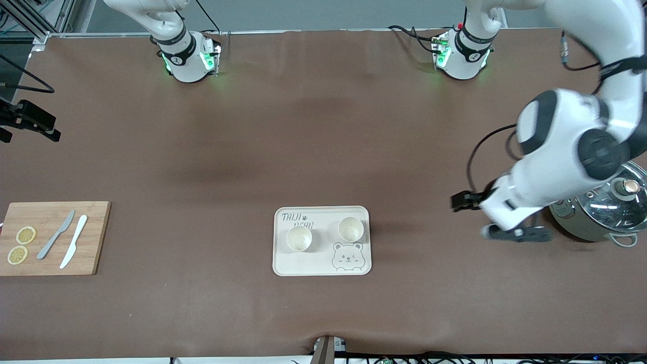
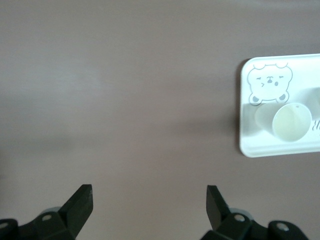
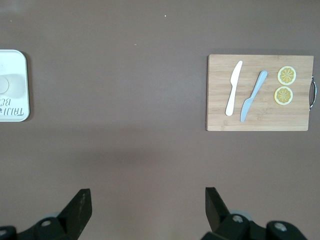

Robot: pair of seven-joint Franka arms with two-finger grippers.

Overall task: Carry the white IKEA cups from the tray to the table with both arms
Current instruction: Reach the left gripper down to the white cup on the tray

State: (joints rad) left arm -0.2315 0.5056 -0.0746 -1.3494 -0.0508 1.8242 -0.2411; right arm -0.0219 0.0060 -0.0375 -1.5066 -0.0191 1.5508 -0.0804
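Two white IKEA cups (image 1: 299,238) (image 1: 351,229) stand upright side by side on a cream bear tray (image 1: 323,268) in the middle of the table. One cup (image 2: 291,121) also shows in the left wrist view on the tray (image 2: 250,145). My left gripper (image 1: 477,218) hangs open and empty over bare table beside the tray, toward the left arm's end; its fingers (image 2: 80,202) are spread wide apart. My right gripper (image 3: 148,200) is at the left edge of the front view. It is open and empty, high over bare table between the tray (image 3: 15,107) and the cutting board.
A bamboo cutting board (image 1: 50,263) at the right arm's end carries a grey knife (image 1: 55,235), a white knife (image 1: 74,241) and two lemon slices (image 1: 25,235). A steel pot with a glass lid (image 1: 606,212) stands at the left arm's end, partly under the left arm.
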